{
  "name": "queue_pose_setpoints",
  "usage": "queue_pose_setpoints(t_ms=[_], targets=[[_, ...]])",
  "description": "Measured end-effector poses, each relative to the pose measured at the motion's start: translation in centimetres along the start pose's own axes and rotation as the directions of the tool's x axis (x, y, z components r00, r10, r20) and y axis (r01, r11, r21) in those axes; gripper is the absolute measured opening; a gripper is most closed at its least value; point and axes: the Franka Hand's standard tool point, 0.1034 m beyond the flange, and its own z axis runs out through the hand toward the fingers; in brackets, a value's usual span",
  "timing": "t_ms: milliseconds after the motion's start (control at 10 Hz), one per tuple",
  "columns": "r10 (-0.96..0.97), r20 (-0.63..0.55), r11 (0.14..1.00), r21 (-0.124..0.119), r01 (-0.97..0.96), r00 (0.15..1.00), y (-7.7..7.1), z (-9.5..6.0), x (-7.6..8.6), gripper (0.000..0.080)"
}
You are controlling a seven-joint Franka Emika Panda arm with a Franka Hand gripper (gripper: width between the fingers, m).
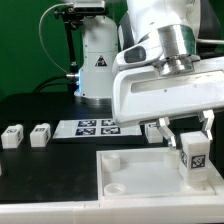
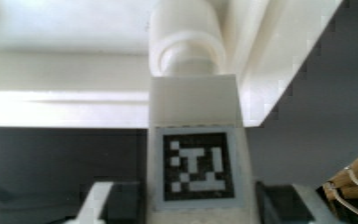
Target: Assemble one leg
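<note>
**Surface findings**

- Small white rectangular plastic leg (image 1: 193, 152): smooth moulded finish with a faint sheen.
- Black-and-white square printed tag (image 2: 197, 165) on one face of the leg: flat and matt, and it looks like paper.
- Large white square plastic tray (image 1: 140, 160): smooth and semi-gloss, with soft highlights along the rim.
- Black table top (image 1: 40, 110): matt and even.
- White arm housing (image 1: 165, 90): glossy plastic.
- Grey cylindrical wrist flange (image 1: 178, 42): satin metal.
- Thin flat white marker board (image 1: 95, 127): matt, printed.

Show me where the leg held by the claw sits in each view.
Exterior view: the leg hangs in the claw at the exterior view's lower right, above the white tray.
Wrist view: the leg fills the middle, tag facing the camera.
Shared landmark: the white tray behind it.
</note>
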Motion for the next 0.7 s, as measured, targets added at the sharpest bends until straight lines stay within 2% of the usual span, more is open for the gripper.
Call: queue_pose_setpoints(t_ms=[500,600,700], targets=[[0.009,0.010,1.000,-0.003,-0.009,1.000,-0.08,0.32,-0.59,0.0294],[0.008,0.010,1.000,-0.003,-0.008,1.000,-0.07,0.32,-0.59,0.0484],[0.007,0.010,1.000,-0.003,-0.007,1.000,-0.07,0.32,-0.60,0.0612]])
